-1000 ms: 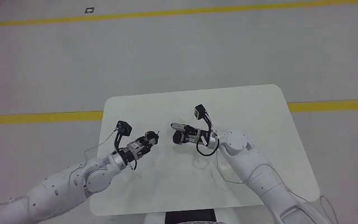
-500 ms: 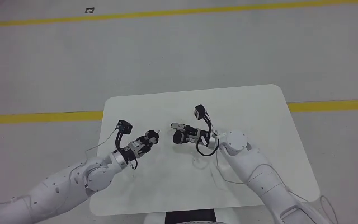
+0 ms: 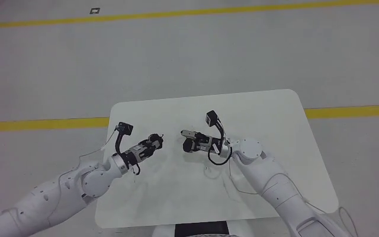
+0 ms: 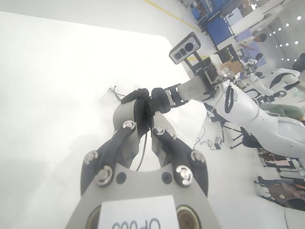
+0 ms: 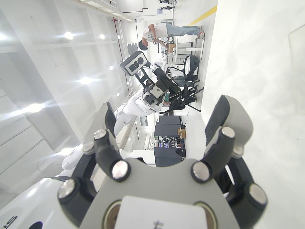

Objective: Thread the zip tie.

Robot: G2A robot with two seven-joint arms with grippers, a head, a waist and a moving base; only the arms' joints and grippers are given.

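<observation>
A thin black zip tie (image 4: 144, 144) runs between the fingers of my left gripper (image 4: 143, 102), which is shut on it. Its fine end (image 4: 114, 92) sticks out past the fingertips, over the white table (image 3: 260, 118). From above, the left gripper (image 3: 155, 141) hangs over the table's left half and faces my right gripper (image 3: 185, 141), a short gap apart. The right gripper (image 5: 164, 117) is open with nothing between its fingers. In the left wrist view its black fingers (image 4: 160, 100) sit just beside my left fingertips.
Nothing lies on the table under the right forearm. The table's front edge runs close beneath both arms, and its right half (image 3: 284, 136) is bare. Yellow floor lines (image 3: 53, 124) pass behind the table.
My left arm has shifted a little to the left and toward the far side, widening the gap between the grippers. The right arm has kept still.
</observation>
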